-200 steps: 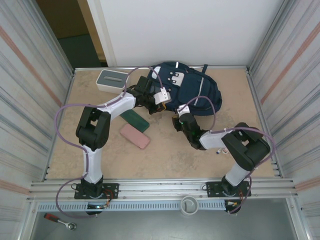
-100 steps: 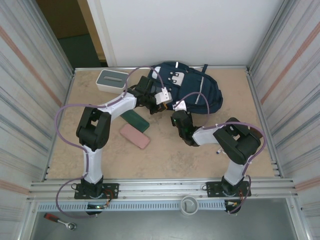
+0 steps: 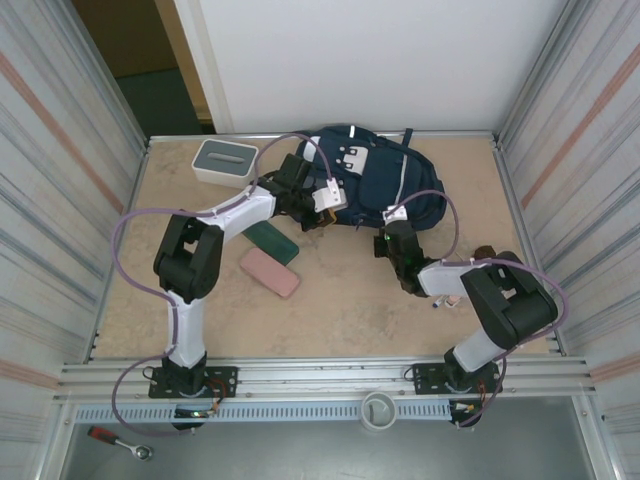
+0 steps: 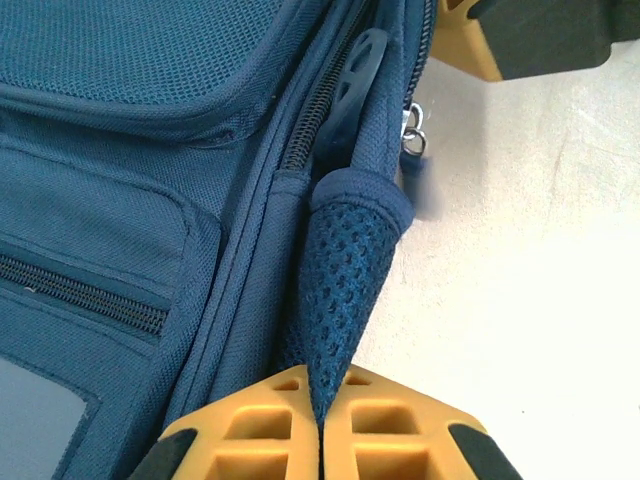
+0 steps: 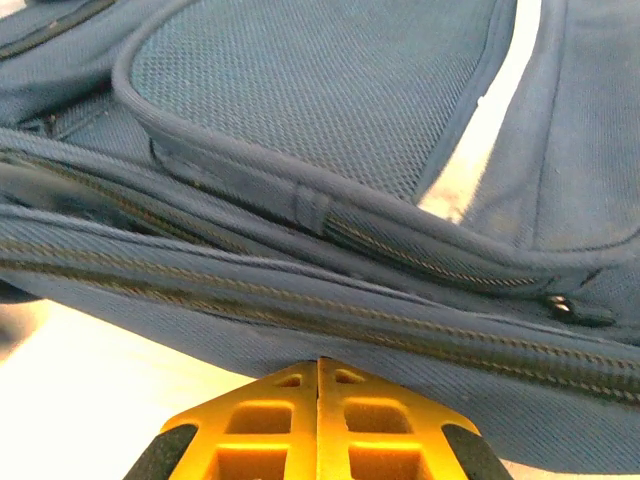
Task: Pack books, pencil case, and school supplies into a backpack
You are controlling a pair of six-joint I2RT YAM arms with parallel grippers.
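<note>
The navy backpack lies at the back of the table. My left gripper is at its left side, shut on a navy mesh fabric tab of the backpack beside the zipper. My right gripper is shut, its tips pressed against the near lower edge of the backpack, with no fabric seen between them. The books are out of view. A pink pencil case lies on the table. Small school supplies lie by my right forearm.
A dark green oblong case lies under my left forearm. A white box with a grey top stands at the back left. Striped curtains close in both sides. My right gripper's yellow finger shows beside the backpack's zipper pull.
My right gripper has swung right along the backpack's near edge, and its elbow has moved out to the right. The left gripper has stayed on the backpack's fabric.
</note>
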